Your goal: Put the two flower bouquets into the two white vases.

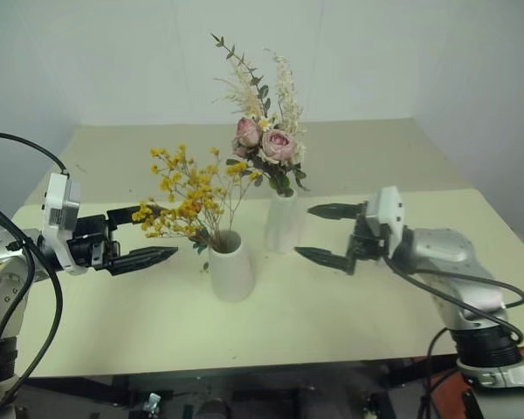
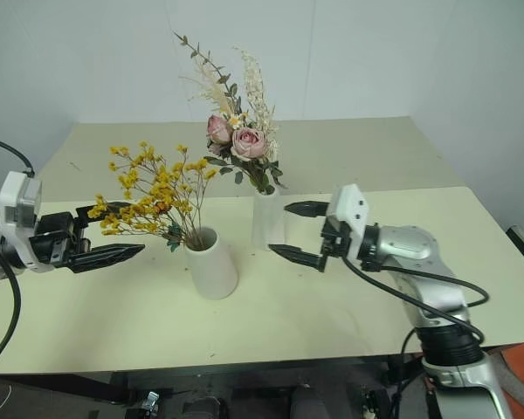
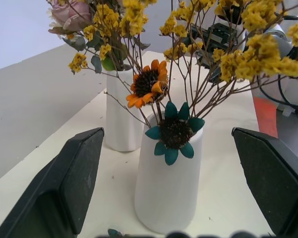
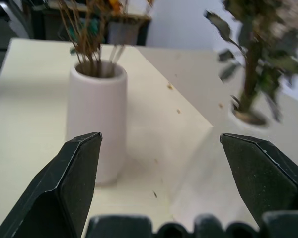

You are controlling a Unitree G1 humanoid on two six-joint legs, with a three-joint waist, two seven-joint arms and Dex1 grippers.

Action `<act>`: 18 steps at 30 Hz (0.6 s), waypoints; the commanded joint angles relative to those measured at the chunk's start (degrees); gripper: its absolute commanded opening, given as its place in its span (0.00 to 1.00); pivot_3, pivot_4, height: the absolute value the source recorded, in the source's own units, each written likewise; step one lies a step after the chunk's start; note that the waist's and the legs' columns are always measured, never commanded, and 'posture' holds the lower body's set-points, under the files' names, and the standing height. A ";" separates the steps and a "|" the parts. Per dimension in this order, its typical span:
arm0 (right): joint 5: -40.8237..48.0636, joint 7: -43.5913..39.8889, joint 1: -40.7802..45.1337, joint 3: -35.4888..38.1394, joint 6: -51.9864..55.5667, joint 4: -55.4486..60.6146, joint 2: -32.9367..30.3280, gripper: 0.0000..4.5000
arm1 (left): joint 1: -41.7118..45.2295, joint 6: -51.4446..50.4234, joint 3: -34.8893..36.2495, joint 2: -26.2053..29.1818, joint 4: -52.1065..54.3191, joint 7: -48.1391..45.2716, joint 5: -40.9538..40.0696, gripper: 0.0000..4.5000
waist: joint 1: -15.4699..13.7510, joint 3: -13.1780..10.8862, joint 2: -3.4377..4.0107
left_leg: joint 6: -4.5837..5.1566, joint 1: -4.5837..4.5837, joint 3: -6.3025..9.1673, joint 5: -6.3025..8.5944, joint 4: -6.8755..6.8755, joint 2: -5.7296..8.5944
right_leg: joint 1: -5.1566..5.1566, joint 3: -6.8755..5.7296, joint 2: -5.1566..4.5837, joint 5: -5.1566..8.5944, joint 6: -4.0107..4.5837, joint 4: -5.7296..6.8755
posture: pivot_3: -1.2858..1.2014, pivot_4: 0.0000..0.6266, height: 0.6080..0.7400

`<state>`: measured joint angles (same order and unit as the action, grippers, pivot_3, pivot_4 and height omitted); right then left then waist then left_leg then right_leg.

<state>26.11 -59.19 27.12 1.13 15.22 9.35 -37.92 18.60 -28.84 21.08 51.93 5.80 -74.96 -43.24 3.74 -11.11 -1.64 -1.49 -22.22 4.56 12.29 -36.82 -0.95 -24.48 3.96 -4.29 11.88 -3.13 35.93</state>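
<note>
On the left, the left gripper (image 1: 144,234) hangs level over the pale cream table (image 1: 332,314), its two black fingers spread apart with nothing between them, pointing toward the vases. Just to its right stands the shorter, wider matte white cone vase (image 1: 230,266), upright, with the bouquet of tiny yellow dried flowers on thin brown stems (image 1: 188,196) standing in its mouth; the sprays fan out to the left, over the left gripper's upper finger. In the left wrist view, an orange flower head (image 3: 148,83) and a teal one (image 3: 174,133) sit among the stems at this vase's rim.

Just right of it and a little farther back stands the taller, slimmer matte white cone vase (image 1: 282,223), holding the bouquet of pink roses with green leaves and pale feathery sprigs (image 1: 266,131), which rises upright.

On the right, the right gripper (image 1: 326,234) is level beside the tall vase, jaws wide apart and empty, clear of the vase.
</note>
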 commanded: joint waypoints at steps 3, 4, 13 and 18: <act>1.01 -0.90 -4.37 7.99 -0.38 -1.74 -5.42 0.99 | -2.16 0.09 3.60 0.43 2.64 0.99 -2.01 1.00 | -0.04 0.00 -0.01 | 0.00 0.01 0.00 0.00 0.00 -0.01 | 0.01 0.00 0.02 0.01 0.00 0.01 | 0.52 0.24 1.00; 1.14 -1.17 -5.29 9.05 -0.46 -2.13 -6.27 0.99 | -2.90 -0.03 4.03 0.46 3.22 1.22 -2.24 1.00 | 0.04 -0.01 -0.01 | 0.00 0.00 0.00 0.00 0.00 -0.01 | 0.01 0.00 0.02 0.01 -0.01 0.00 | 0.52 0.24 1.00; 3.30 -5.92 -10.68 15.82 0.27 -5.20 -13.13 0.99 | -8.08 -1.12 7.10 0.38 7.78 3.60 -4.58 1.00 | 0.05 -0.01 -0.02 | 0.00 0.08 -0.02 0.00 0.00 0.00 | 0.10 0.01 0.00 0.01 -0.01 -0.01 | 0.52 0.24 1.00; 3.37 -6.06 -11.38 16.43 0.18 -4.87 -13.36 0.99 | -9.97 -1.71 8.63 0.09 9.66 5.65 -5.86 1.00 | 0.16 -0.01 -0.02 | 0.00 0.13 -0.02 0.00 0.00 -0.01 | 0.14 0.02 0.01 0.02 -0.01 0.00 | 0.52 0.24 1.00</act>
<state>28.30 -65.10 15.75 15.32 15.77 3.23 -50.50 8.82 -30.39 26.86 51.91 13.62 -70.21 -47.53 3.90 -11.12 -1.66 -1.49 -22.10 4.54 12.29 -36.82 -0.96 -24.34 3.98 -4.28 11.91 -3.14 35.92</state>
